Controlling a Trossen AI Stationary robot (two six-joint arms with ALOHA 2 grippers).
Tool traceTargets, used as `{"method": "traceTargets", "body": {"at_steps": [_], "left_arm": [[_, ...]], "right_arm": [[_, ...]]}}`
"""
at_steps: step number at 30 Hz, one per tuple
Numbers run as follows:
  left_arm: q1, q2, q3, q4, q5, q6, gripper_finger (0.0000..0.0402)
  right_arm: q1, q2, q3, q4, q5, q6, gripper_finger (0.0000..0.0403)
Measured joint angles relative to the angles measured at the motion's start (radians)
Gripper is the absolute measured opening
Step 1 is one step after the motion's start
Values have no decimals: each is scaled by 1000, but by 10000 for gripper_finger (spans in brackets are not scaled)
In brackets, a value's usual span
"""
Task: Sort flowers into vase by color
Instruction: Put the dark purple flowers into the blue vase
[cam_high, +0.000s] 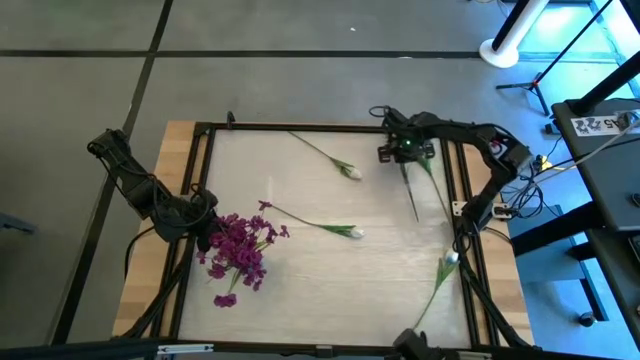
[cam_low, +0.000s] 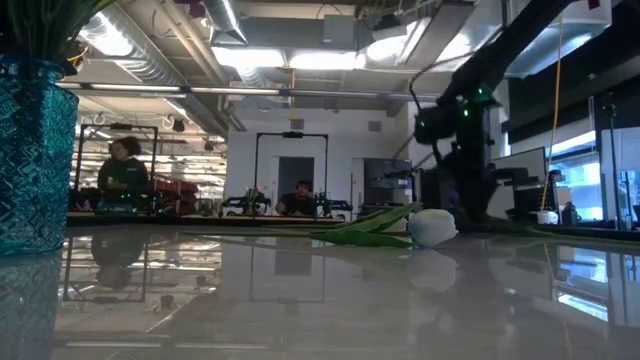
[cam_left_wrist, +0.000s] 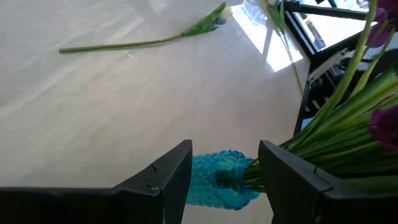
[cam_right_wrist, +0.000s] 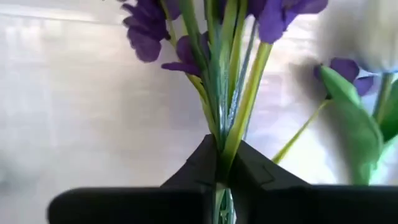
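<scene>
Worktop (cam_high: 300, 290) carries everything here, a pale surface inside a dark frame. Closest to its near edge, by the right edge, lies a white tulip (cam_high: 450, 260), bud pointing away and its thin green stem trailing back toward the near edge; the low view shows a white bud lying flat with its leaves. Farther in, at the left edge, the left gripper (cam_high: 205, 225) is part open above a blue-green patterned vase (cam_left_wrist: 217, 177). A purple bunch (cam_high: 238, 252) with green stems stands in that vase and spreads toward the near left corner; the low view shows the vase upright. About level with it, in the middle of the worktop, a second white tulip (cam_high: 355, 232) lies flat with its stem running toward the vase. Beyond that, nearer the far edge, a third white tulip (cam_high: 350, 172) lies with its stem angled toward the far edge. At the far right corner the right gripper (cam_high: 405, 152) hangs over the worktop, its fingers pinched tight on a few green stems (cam_right_wrist: 233, 118) that reach toward the middle. Its wrist view shows purple blooms along those stems, though I cannot tell whether they belong to them.
</scene>
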Motion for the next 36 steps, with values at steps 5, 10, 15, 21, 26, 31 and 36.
{"method": "traceTargets", "body": {"at_steps": [5, 10, 15, 21, 26, 31, 36], "left_arm": [[0, 0, 0, 0, 0, 0, 179], [0, 0, 0, 1, 1, 6, 179], [0, -2, 7, 10, 22, 3, 180], [-1, 0, 235, -30, 80, 166, 168], [-1, -1, 396, -107, -15, 323, 159], [-1, -2, 474, -119, -100, 421, 158], [0, -2, 489, -79, -274, 526, 158]], "right_arm": [[73, -24, 7, 0, 14, 25, 27], [99, -19, 6, 9, -14, 40, 59], [133, -18, 5, 5, 18, 49, 140], [129, -18, -30, 19, 54, 107, 194], [133, -18, -138, 148, -6, 119, 197], [178, -25, -198, 234, -2, 142, 197], [248, -22, -199, 244, 62, 121, 181]]}}
